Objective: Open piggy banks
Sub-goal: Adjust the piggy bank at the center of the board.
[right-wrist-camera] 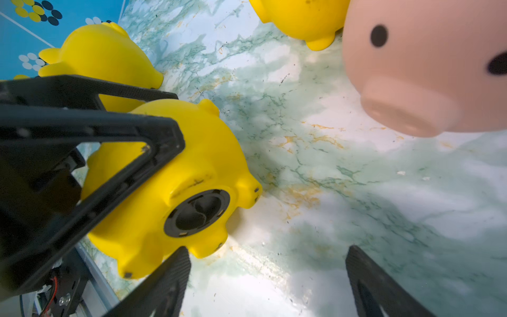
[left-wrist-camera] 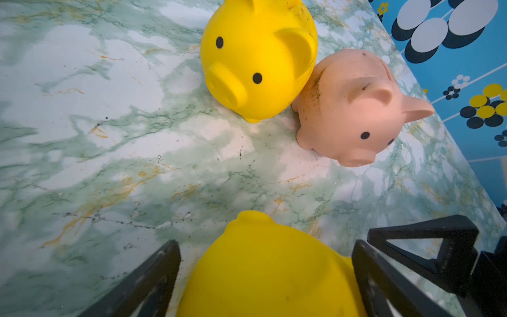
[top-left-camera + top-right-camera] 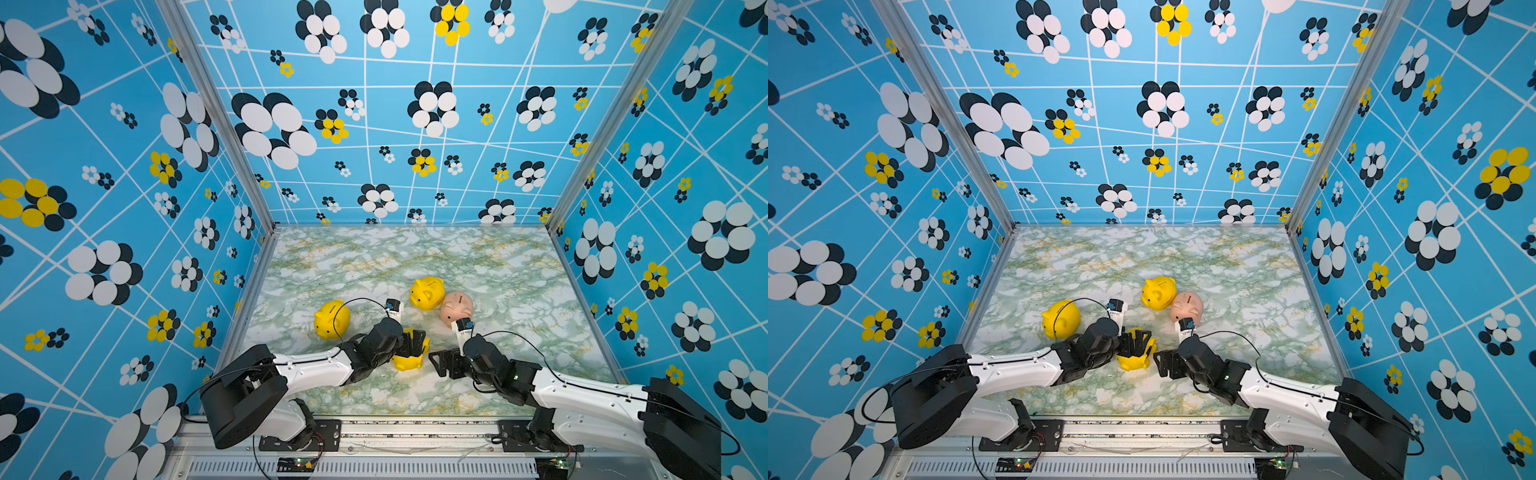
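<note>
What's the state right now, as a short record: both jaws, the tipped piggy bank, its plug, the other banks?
left gripper: jaws open, astride the near yellow piggy bank
near yellow piggy bank: on its side, belly facing the right gripper
belly plug: black, in place
right gripper: jaws open, empty
far yellow piggy bank, pink piggy bank: upright, touching
left yellow piggy bank: upright, apart
</note>
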You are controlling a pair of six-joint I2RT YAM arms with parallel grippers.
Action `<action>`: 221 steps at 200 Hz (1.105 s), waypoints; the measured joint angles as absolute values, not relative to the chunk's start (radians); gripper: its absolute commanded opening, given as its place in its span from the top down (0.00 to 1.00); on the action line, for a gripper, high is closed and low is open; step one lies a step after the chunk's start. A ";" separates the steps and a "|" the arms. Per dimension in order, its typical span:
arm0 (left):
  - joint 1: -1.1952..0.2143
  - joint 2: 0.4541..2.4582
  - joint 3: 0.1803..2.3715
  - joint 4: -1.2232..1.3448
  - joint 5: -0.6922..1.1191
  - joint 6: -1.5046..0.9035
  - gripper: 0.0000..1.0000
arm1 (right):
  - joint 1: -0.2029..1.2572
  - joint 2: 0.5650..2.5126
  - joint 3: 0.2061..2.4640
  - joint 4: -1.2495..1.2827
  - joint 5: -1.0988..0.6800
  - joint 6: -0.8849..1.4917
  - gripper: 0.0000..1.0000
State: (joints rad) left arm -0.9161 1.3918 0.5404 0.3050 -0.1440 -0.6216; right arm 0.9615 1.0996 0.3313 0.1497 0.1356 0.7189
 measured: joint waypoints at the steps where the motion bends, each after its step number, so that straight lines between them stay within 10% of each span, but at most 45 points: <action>1: -0.916 1.391 0.542 0.300 -0.143 -0.620 0.01 | 0.962 1.101 0.331 0.150 0.135 0.719 0.09; 120: -0.851 1.226 0.629 -0.006 -0.084 -0.458 0.01 | 0.962 1.156 0.331 0.205 0.094 0.727 0.10; 221: -0.851 1.211 0.421 0.303 -0.103 -0.474 0.01 | 0.962 1.188 0.339 0.223 0.084 0.727 0.10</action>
State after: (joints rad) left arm -0.8513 1.2106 0.4210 0.3035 -0.1032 -0.4740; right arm 0.9615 1.1877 0.3386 0.2226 0.0841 0.7265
